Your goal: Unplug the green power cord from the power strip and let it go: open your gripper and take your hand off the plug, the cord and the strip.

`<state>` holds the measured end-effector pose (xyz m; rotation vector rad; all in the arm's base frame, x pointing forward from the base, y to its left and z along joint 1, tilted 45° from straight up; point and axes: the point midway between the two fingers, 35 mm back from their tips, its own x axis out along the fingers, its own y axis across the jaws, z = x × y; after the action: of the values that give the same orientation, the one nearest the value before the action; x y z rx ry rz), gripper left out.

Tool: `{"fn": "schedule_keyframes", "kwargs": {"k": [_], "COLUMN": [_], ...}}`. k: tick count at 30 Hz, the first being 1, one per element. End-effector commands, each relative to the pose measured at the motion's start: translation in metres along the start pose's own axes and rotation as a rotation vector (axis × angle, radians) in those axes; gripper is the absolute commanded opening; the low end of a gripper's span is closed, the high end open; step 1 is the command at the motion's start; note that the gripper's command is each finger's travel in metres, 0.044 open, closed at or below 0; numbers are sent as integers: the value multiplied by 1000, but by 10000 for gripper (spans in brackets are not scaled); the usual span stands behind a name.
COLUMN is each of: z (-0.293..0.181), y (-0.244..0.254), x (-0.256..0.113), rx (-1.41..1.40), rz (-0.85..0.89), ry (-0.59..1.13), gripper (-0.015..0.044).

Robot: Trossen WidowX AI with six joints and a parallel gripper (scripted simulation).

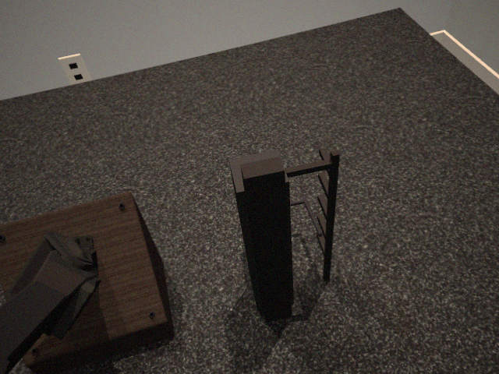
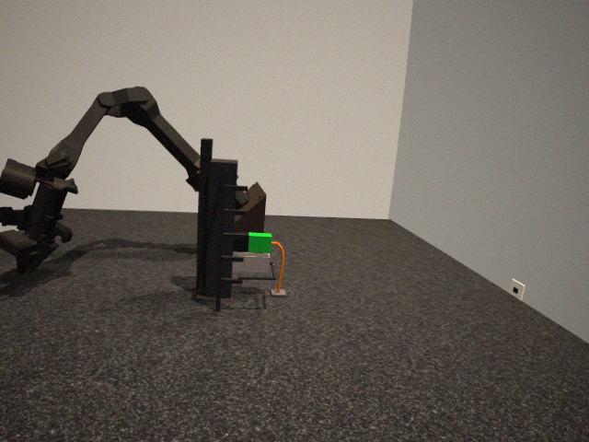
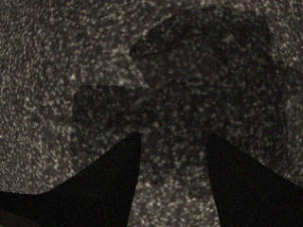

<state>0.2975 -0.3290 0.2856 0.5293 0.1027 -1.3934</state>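
The green plug (image 2: 259,242) shows beside the tall dark upright block (image 1: 269,245) (image 2: 221,223), which appears to be the power strip. Slats hide where plug and strip meet, so I cannot tell how far it is seated. An orange cord (image 2: 282,266) bends down from the plug to a small grey plate (image 2: 278,293) on the floor. In the top view plug and cord are hidden. My gripper (image 2: 37,257) (image 3: 173,141) is partly open and empty, low over the surface, well to the left of the strip in the exterior view.
A dark post with short slats (image 1: 330,217) (image 2: 218,285) stands beside the block. A pale grey box (image 2: 253,264) shows below the plug. The arm's brown wooden base (image 1: 132,257) (image 2: 258,209) is behind the block in the exterior view. Wall outlets (image 1: 75,70) (image 2: 516,289) are far off.
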Motion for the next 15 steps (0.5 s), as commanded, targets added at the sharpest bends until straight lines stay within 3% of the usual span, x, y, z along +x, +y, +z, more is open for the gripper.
{"fn": "schedule_keyframes", "kwargs": {"k": [1,15], "z": [-28,-130], "y": [32,113], "x": [-18,-97], "rx": [-88,-511], "rz": [96,429], "ry": [49,192], "gripper": [160,160]}}
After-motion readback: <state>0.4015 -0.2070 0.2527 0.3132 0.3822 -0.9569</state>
